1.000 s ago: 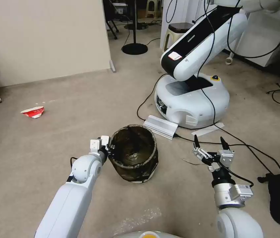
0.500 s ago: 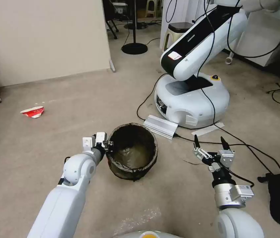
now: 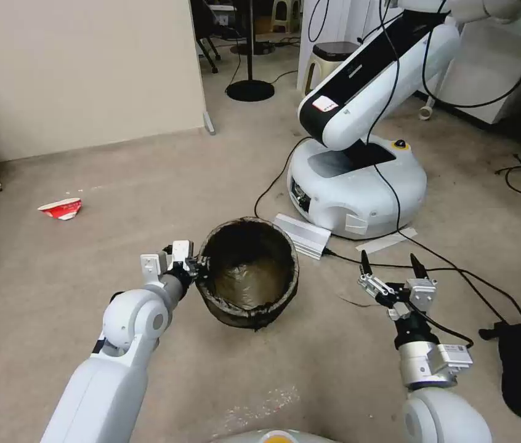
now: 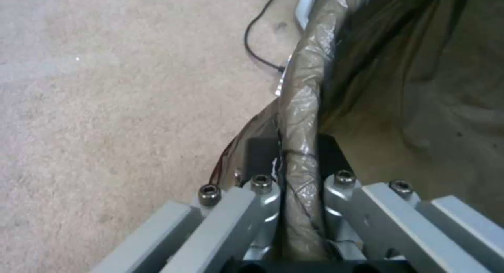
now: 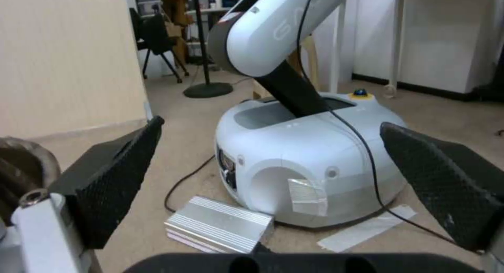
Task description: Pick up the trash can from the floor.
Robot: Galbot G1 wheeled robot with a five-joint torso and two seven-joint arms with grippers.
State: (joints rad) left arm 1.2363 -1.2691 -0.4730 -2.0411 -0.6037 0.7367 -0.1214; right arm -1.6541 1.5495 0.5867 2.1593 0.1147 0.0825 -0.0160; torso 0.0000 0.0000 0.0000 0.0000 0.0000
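Clearly the left gripper [image 3: 194, 269] is clamped on the bag-wrapped rim of the trash can [image 3: 249, 274], which hangs tilted with its mouth toward the robot, apparently clear of the floor [image 3: 88, 258]. Since the pinch sits on slick bag film at one edge, the bin could slip or swing free. Off to the right, the right gripper [image 3: 391, 264] waits spread wide.

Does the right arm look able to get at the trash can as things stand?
Probably yes. The right gripper hovers open beside the trash can, with bare floor and a thin cable between them. The left gripper is shut on the rim's left side, leaving the right side free.
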